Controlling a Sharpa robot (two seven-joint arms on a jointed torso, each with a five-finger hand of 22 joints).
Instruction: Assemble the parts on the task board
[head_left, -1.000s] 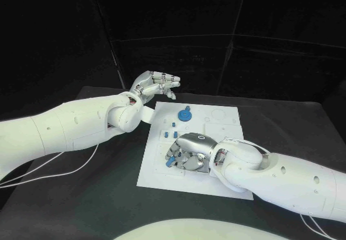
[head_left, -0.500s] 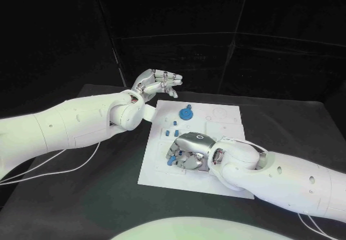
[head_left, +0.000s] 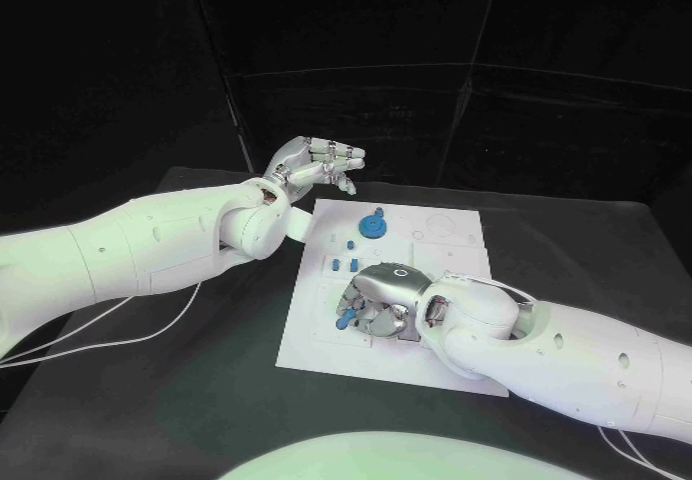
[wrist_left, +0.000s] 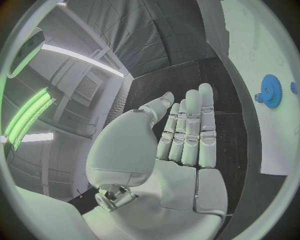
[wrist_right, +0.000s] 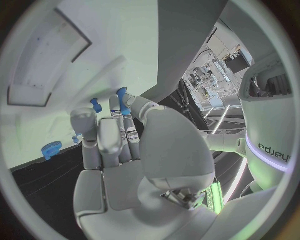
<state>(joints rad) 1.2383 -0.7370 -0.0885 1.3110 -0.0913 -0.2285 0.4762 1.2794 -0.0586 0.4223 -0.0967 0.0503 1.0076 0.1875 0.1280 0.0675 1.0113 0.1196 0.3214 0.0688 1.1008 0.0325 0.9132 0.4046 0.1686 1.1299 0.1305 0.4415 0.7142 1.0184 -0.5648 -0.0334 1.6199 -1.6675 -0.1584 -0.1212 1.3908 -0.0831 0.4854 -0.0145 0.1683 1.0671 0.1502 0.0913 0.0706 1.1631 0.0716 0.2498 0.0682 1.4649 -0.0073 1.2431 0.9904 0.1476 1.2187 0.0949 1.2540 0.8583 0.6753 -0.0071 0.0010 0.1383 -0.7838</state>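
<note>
One blue peg (wrist_right: 122, 101) between fingertips (wrist_right: 116, 107)

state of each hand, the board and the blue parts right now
left hand: raised off the table behind the board, holding nothing, fingers apart
right hand: low over the board, fingers on a blue peg
task board: flat on the table
blue gear: lying on the board, untouched

White task board (head_left: 433, 230) carries blue parts (head_left: 374, 228) on a black table (head_left: 173, 400); silver hand (head_left: 378, 305).
</note>
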